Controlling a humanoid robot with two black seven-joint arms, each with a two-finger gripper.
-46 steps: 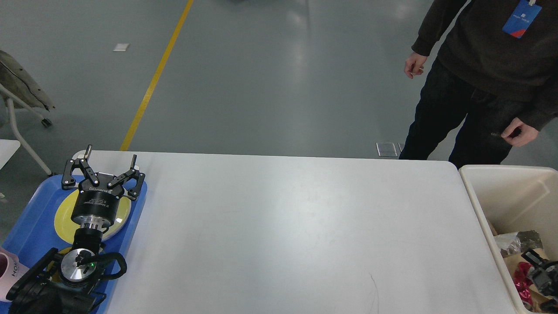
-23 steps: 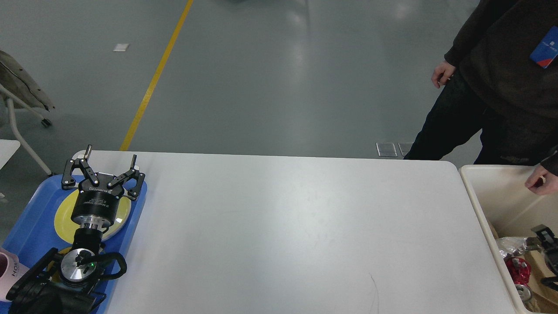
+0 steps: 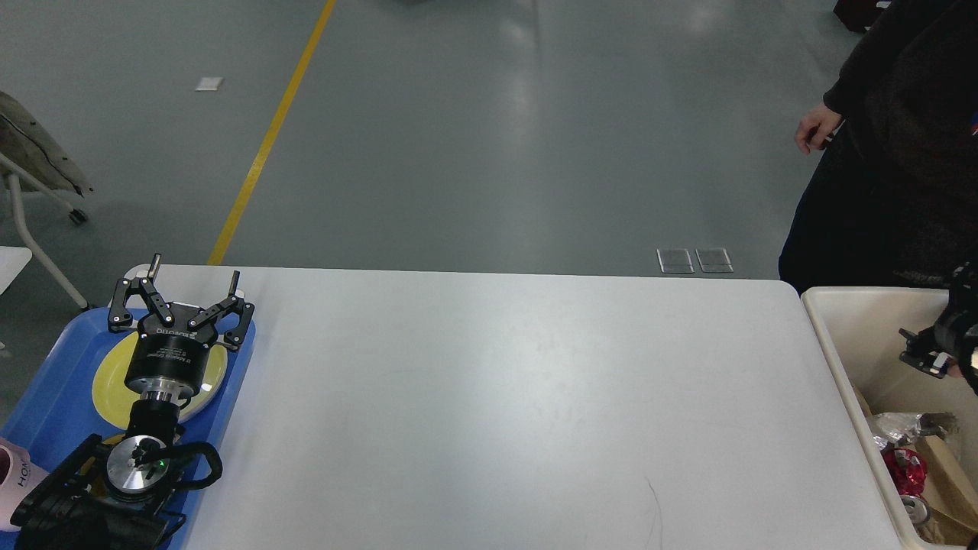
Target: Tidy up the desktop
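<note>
The desktop (image 3: 497, 397) is a wide white tabletop with rounded corners, and its middle surface is bare. My left gripper (image 3: 195, 271) hangs open over a yellow plate (image 3: 107, 382) at the desktop's left end, with nothing between its fingers. My right gripper (image 3: 928, 351) shows only as a small dark shape at the right edge, above the cream bin (image 3: 848, 336). Its fingers cannot be told apart.
The plate lies in a blue tray (image 3: 46, 397), with a pink cup (image 3: 9, 473) at the tray's near left. The bin holds a red can (image 3: 905, 466), foil and cardboard. A person in dark clothes (image 3: 894, 153) stands behind the bin. A chair (image 3: 30, 176) stands far left.
My right gripper has risen from low in the bin to near its rim. The person has stepped further right. My left arm has not moved.
</note>
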